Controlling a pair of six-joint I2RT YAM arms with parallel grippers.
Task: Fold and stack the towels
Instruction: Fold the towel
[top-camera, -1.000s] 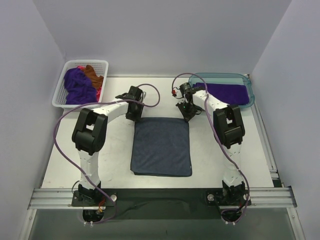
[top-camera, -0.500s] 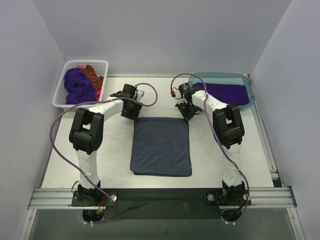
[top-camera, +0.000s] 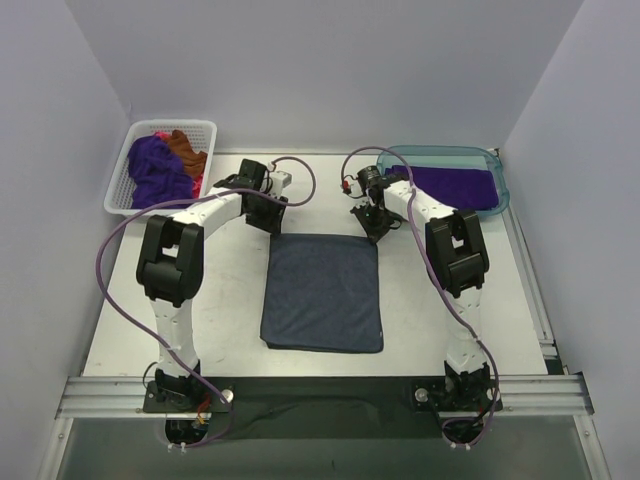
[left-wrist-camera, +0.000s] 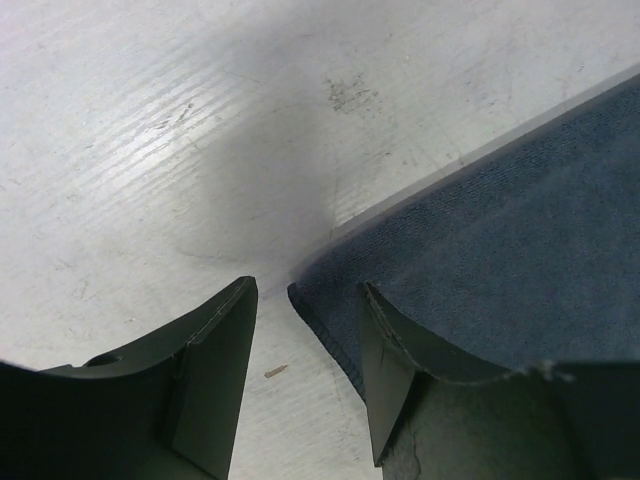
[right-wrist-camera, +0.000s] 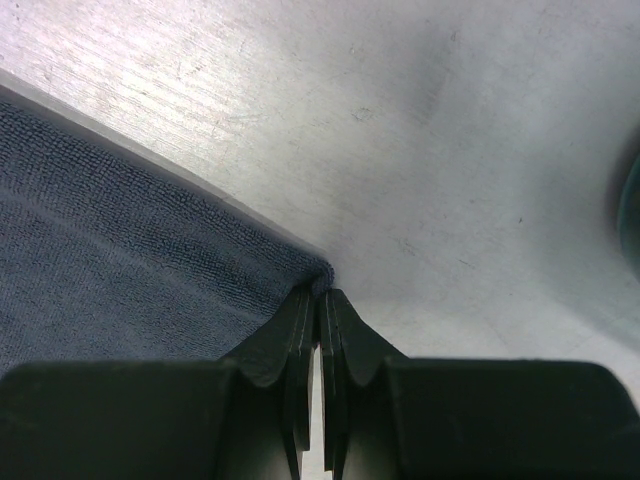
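- Slate-blue towel lies flat on the table, edges straight. That's your piece in hand.
- Your left gripper sits at that towel's far-left corner with its jaws spread. The corner pokes up between the fingers, one of them over the cloth, and nothing is gripped.
- Your right gripper is at the towel's far-right corner, fingers pressed together. The corner tip meets them, but you can't tell whether any cloth is nipped.
- Beyond the towel's far-right corner, the teal tub holds one deep purple towel laid flat. By the look of it, that's the stack begun.
- Beyond the far-left corner, the white basket has a crumpled heap: a purple towel, a rust-brown one and a pink one peeking out.
- Judging by that, you're early: one towel put away, this one mid-fold at best, three waiting.
- Next you'd want both far corners pinched and drawn toward the towel's near edge.
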